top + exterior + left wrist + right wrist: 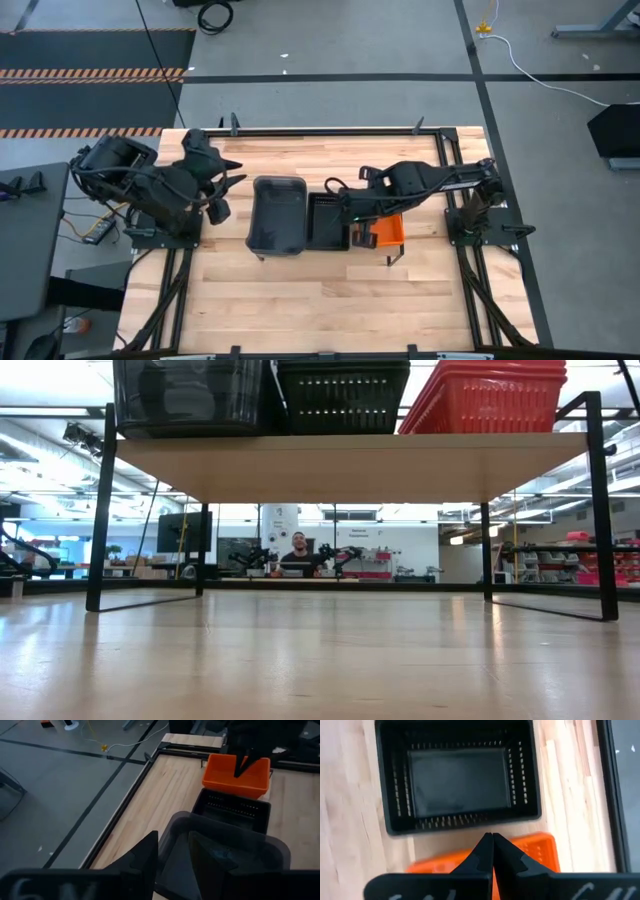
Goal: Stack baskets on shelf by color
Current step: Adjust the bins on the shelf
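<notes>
Orange basket stack (391, 231) sits at the right end of the shelf (340, 468), black perforated stack (328, 220) in the middle, grey stack (278, 214) at the left end; all three colour piles are on the shelf board, none on the bare tabletop (320, 300)

Right end effector (492, 840): fingers pressed together, empty, hovering just above the near wall of the orange basket, between it and the black one. Left end effector (173, 851): fingers part spread, holding nothing, poised well above and to the left of the grey stack's outer rim

Sorting looks complete or nearly so. Risks from here, as judgement:
- right end effector tip is very close to the orange rim; a sideways retreat instead of a lift could hook the wall and drag the top basket off its pile
- low view shows the orange stack turned slightly, though flat on the shelf; a nudge could tip it over the shelf edge
- left fingers well above the grey wall; a forward move would shove that stack into the black one only if they came down first
</notes>
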`<move>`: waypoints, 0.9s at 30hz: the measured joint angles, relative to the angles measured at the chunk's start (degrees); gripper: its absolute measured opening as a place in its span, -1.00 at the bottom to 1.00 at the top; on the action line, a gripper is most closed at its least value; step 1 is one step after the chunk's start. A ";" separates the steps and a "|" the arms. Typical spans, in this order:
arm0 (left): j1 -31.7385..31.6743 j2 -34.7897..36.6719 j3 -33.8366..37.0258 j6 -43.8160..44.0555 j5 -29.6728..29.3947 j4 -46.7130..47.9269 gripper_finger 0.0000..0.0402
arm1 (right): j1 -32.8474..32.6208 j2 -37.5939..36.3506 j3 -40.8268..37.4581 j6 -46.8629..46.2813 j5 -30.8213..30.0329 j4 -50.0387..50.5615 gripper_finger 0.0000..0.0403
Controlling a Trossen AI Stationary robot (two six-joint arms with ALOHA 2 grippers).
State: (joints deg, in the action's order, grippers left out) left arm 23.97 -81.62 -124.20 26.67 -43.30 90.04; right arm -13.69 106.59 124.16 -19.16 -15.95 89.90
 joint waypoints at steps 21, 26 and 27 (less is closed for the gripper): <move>2.55 -0.01 0.00 1.71 -2.09 -0.02 -0.42 | -2.78 -17.97 -30.43 -6.18 5.60 -4.44 -0.96; 2.72 -0.13 0.00 3.02 -2.05 -0.02 -0.42 | -3.45 -17.44 -31.50 -4.85 7.08 -9.27 -0.96; 2.94 -0.13 0.00 3.15 -2.05 -0.02 -0.42 | -3.47 -17.42 -31.50 -4.83 7.08 -10.12 -0.96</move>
State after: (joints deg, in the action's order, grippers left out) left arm 26.91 -81.76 -124.20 29.82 -45.35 90.02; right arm -17.16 89.17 92.66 -23.99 -8.86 79.78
